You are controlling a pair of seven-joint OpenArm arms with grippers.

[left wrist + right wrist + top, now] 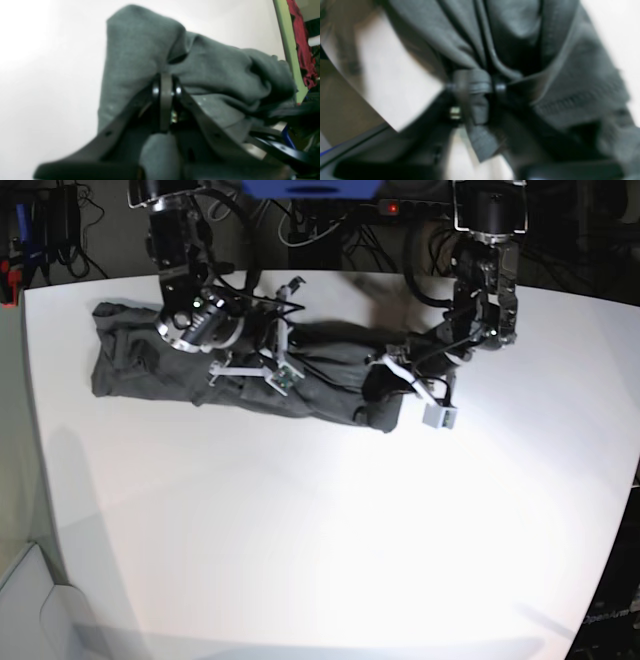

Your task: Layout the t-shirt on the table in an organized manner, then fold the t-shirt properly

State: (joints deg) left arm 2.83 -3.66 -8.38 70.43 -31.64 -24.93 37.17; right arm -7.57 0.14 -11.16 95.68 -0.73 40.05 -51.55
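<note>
The dark grey t-shirt (pixel 150 365) lies rumpled and stretched sideways across the far part of the white table (pixel 320 530). My right gripper (pixel 285 350) sits over the shirt's middle. In the blurred right wrist view this gripper (pixel 475 87) is closing on a bunched, hemmed fold of the t-shirt (pixel 570 87). My left gripper (pixel 385 392) is at the shirt's right end. The left wrist view shows that gripper (pixel 163 87) shut on a thin fold of the t-shirt (pixel 140 45), with cloth heaped behind it on the table (pixel 37 75).
Cables and a power strip (pixel 400 208) run behind the table's far edge. A green post (pixel 290 50) and red cloth (pixel 302 42) stand beyond the table at the right of the left wrist view. The table's edge (pixel 382 122) shows at lower left of the right wrist view.
</note>
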